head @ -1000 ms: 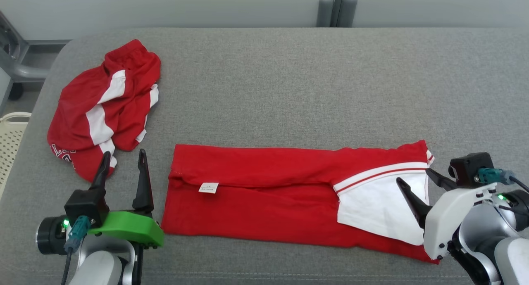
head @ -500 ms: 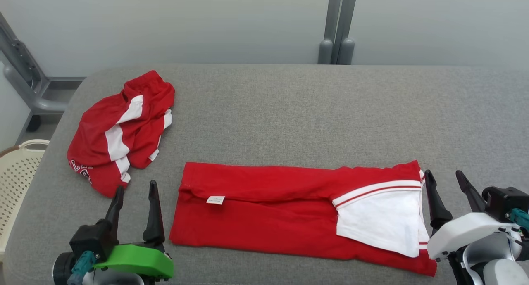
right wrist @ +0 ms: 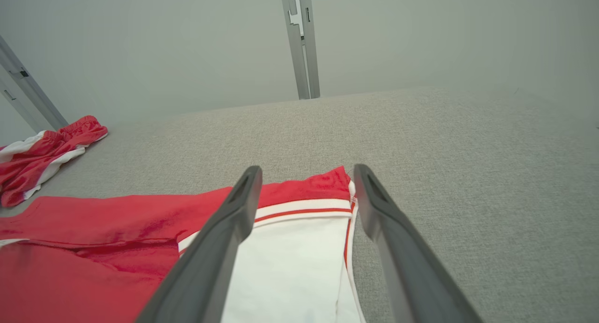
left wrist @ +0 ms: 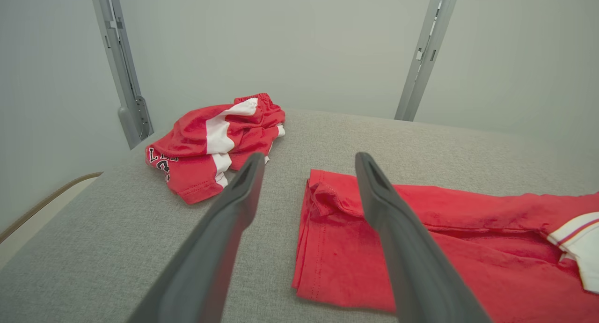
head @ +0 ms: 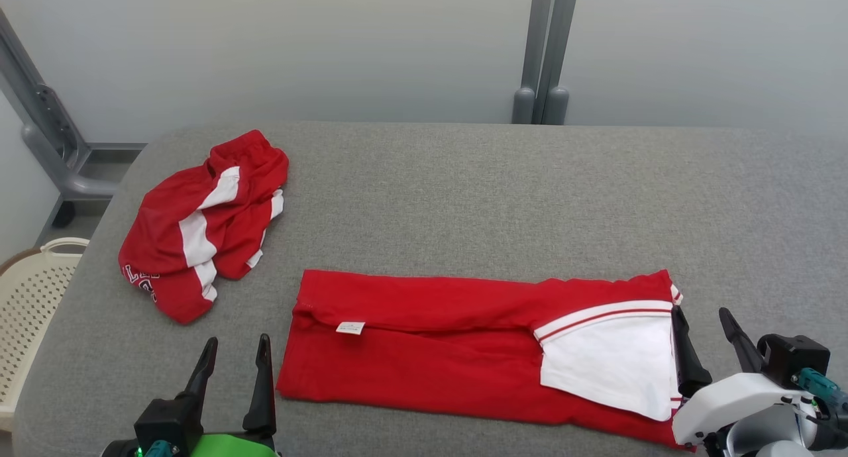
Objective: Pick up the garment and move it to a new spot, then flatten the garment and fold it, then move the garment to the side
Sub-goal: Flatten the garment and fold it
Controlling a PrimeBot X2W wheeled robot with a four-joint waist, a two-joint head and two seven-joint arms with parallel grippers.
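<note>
Between left gripper [head: 237,343] and right gripper [head: 699,312], both spread wide, lies the folded garment [head: 430,357].

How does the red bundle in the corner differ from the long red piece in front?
The bundle lies crumpled in a heap; the long piece lies flat, folded into a strip. The bundle shows lettering; the long piece shows a small white tag. Both are red and white.

partial letters on crumpled garment [head: 202,222], label [head: 350,327] on folded garment [head: 430,357] unreadable
</note>
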